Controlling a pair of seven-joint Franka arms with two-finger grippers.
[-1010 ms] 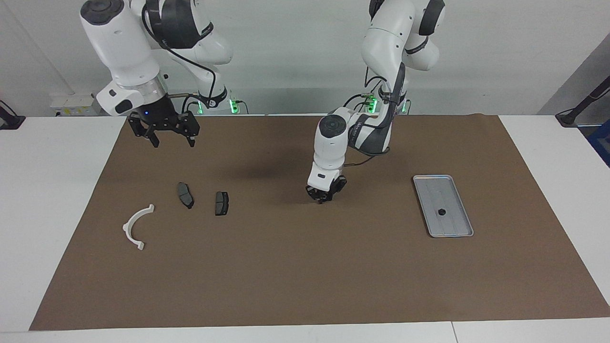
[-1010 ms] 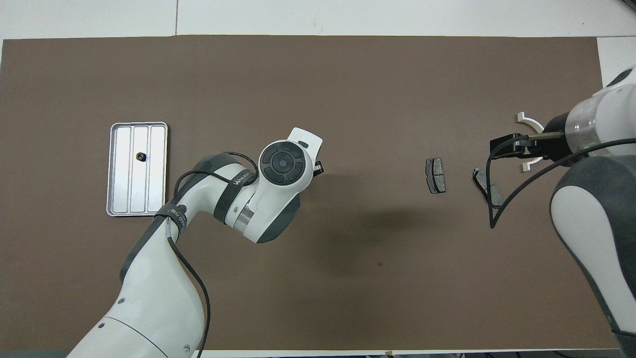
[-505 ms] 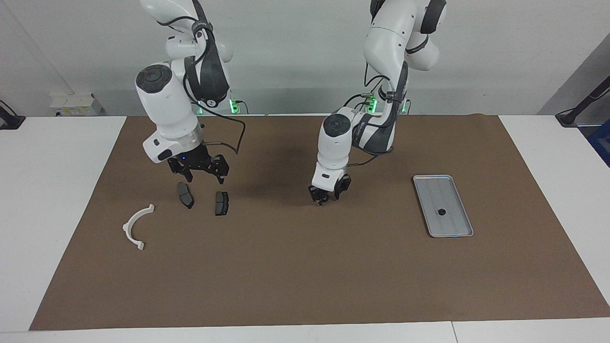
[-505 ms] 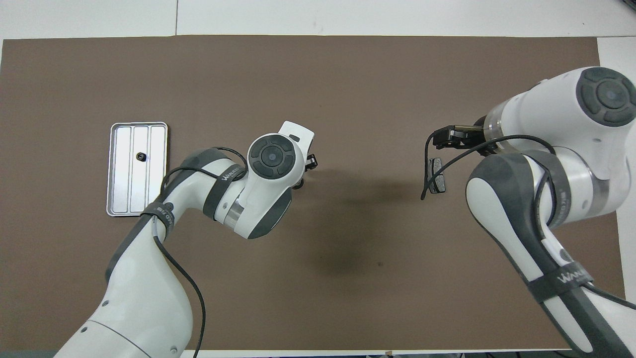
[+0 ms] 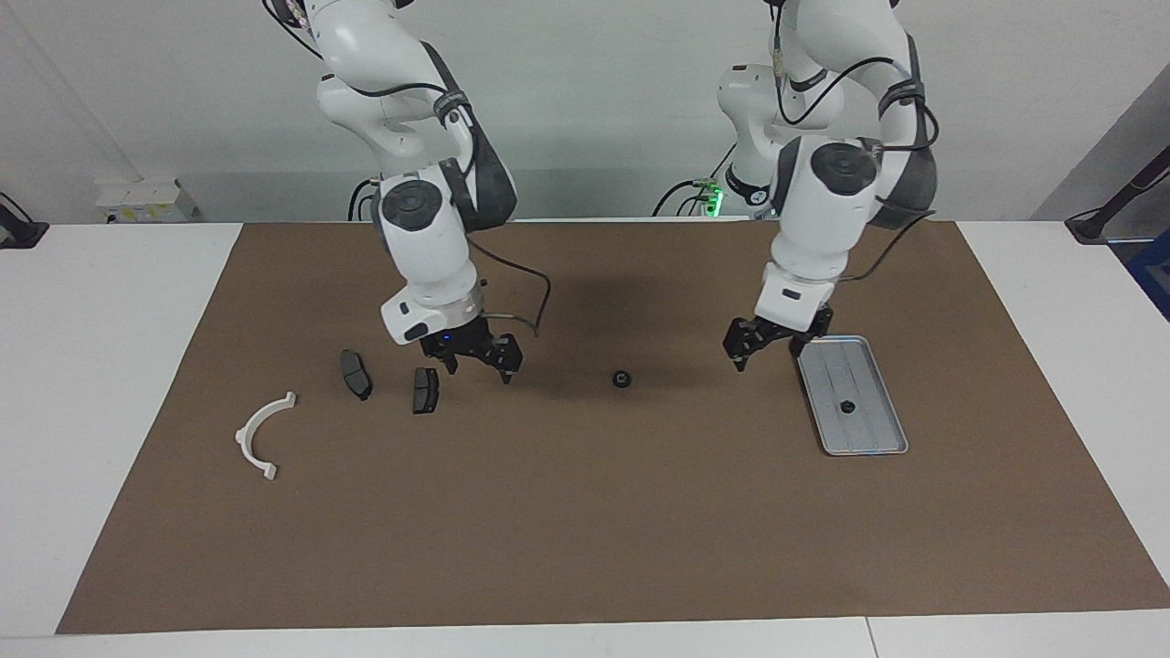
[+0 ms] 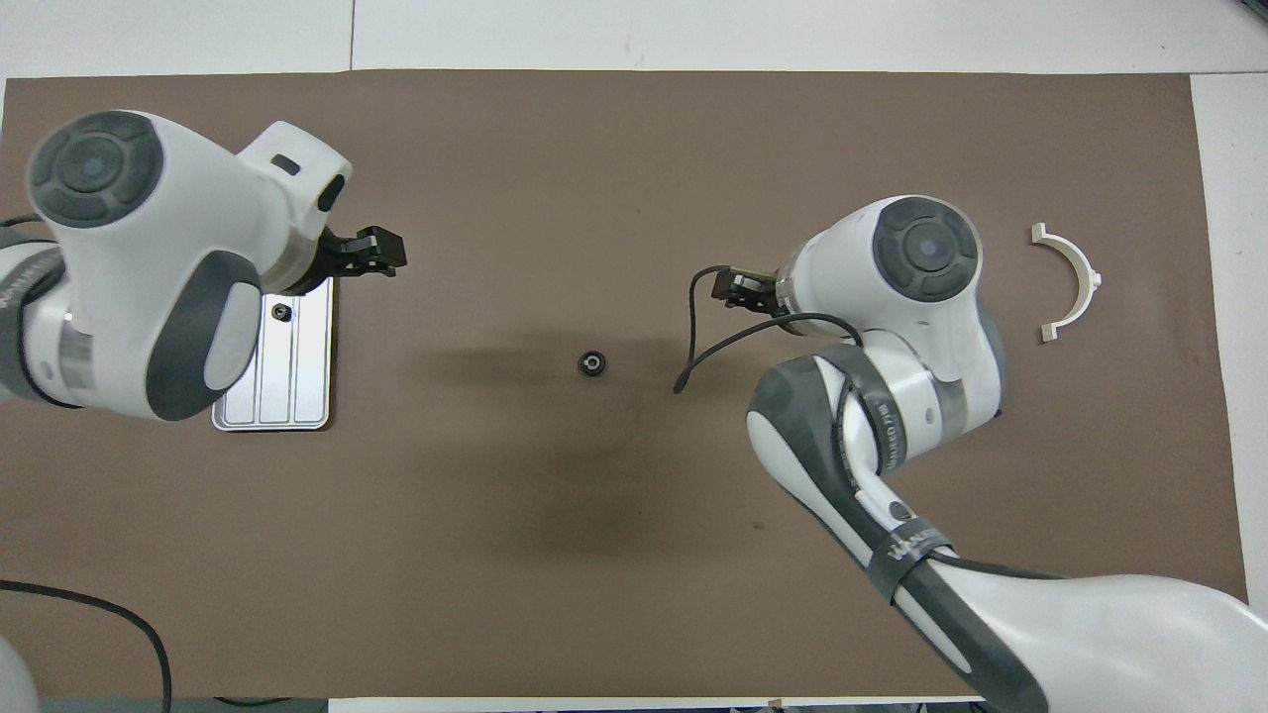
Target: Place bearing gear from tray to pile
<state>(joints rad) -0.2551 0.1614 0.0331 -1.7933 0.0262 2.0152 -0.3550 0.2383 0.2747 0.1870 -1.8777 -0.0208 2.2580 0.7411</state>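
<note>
Two bearing gears in view. One gear point(image 5: 622, 378) sits on the brown mat point(image 5: 585, 512) mid-tabletop, btwn the two arms, well apart from both the tray and the pile. A second gear point(image 5: 847, 407) lies in the tray point(image 5: 879, 446) toward the left arm's end.

Left end effector point(image 5: 768, 350) hangs over the mat just beside the tray's corner nearer the robots, fingers spread wide, holding nothing. Right end effector point(image 5: 479, 359) hovers well above the mat, on the centre side of the nearer-to-centre brake pad point(image 5: 425, 390), fingers also apart and empty. The other brake pad point(image 5: 356, 374) and the white half-ring bracket point(image 5: 263, 435) lie further toward the right arm's end; together they make the pile.

Judgement: the mid-mat gear looks set down for a handover, w/ the right arm best placed to fetch it and carry it to the pile.

Handling, judged by looks: gear is small, dark, prob. metal, so stiff and dense for its size but light overall. It lies flat w/ bore up. Toothed rim should give some bite; smooth faces may slip. Best hold: fingers straddling the rim across the full width, from straight above, centred on the bore. An off-centre pinch could squirt it sideways or roll it. Not fragile; a firm close is OK.
</note>
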